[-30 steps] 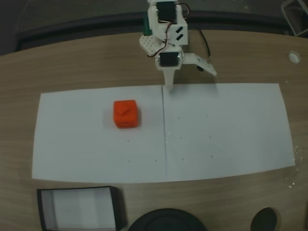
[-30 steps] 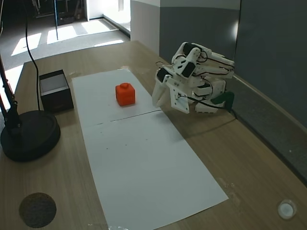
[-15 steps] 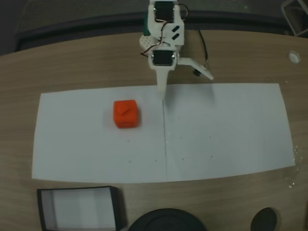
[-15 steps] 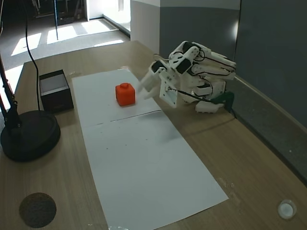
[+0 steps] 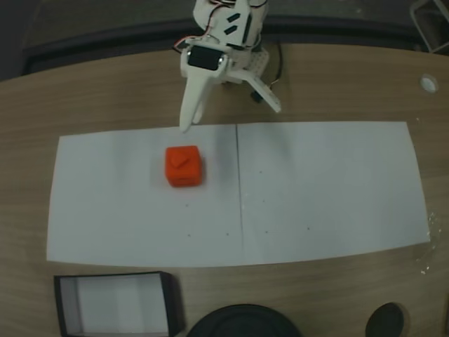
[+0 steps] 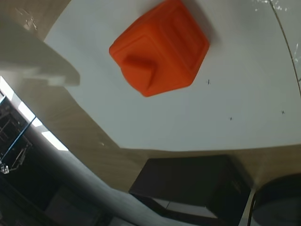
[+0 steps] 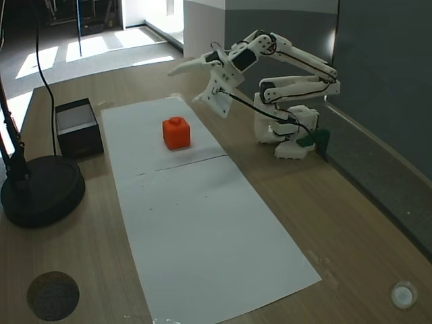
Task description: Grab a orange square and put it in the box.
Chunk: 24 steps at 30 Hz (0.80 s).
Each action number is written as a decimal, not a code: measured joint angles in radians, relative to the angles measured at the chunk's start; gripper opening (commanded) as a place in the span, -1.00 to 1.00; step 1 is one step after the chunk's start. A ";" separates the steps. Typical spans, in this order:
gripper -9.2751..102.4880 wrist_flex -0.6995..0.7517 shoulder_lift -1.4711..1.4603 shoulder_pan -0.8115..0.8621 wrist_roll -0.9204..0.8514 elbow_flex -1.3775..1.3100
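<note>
In a fixed view from above, a wood-grain table (image 5: pixel 105 91) carries a long white paper sheet (image 5: pixel 330 189) with a thin dark line across its middle. The white arm (image 5: pixel 224 35) reaches in from the top edge, and its gripper (image 5: pixel 228 116) hangs over the sheet's far edge with the fingers spread wide: one long tapered finger (image 5: pixel 191 112) points down toward the sheet, the other angles off to the right. The cube (image 5: pixel 184 166), orange-red with rounded edges and a small bump on top, sits on the left half of the sheet, near that tapered finger but apart from it. The box (image 5: pixel 116 304), thin black walls around a white inside, stands on bare wood at the lower left, off the sheet. A round black disc (image 5: pixel 242 321) lies beside it at the bottom edge.

In the wrist view the cube (image 6: pixel 160 47) lies on the paper, and a pale blurred finger (image 6: pixel 35 61) enters from the left, clear of it. The box (image 6: pixel 197 181) shows dark beyond the sheet's edge.

In the other fixed view, from the side, a grey wall stands behind the table (image 7: pixel 351 223) and sunlight falls on the floor beyond. The arm (image 7: pixel 297 67) arches from its base, holding the gripper (image 7: pixel 196 84) raised above the sheet's edge, jaws parted, empty. The cube (image 7: pixel 177 133) rests on the sheet (image 7: pixel 202 229) below and to the left; the box (image 7: pixel 78 127) stands further left, next to the disc (image 7: pixel 40 192).
</note>
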 measured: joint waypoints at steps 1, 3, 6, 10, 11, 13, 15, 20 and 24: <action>-0.19 0.015 -0.083 -0.002 0.000 -0.041; -0.19 0.052 -0.242 0.003 0.000 -0.132; -0.19 0.118 -0.500 0.037 0.000 -0.287; -0.19 0.172 -0.796 0.098 0.000 -0.469; -0.19 0.175 -0.857 0.114 -0.002 -0.502; -0.19 0.184 -0.965 0.140 -0.018 -0.551; -0.19 0.184 -1.051 0.143 -0.040 -0.575; -0.19 0.184 -1.160 0.133 -0.054 -0.584; -0.20 0.173 -1.184 0.112 -0.051 -0.586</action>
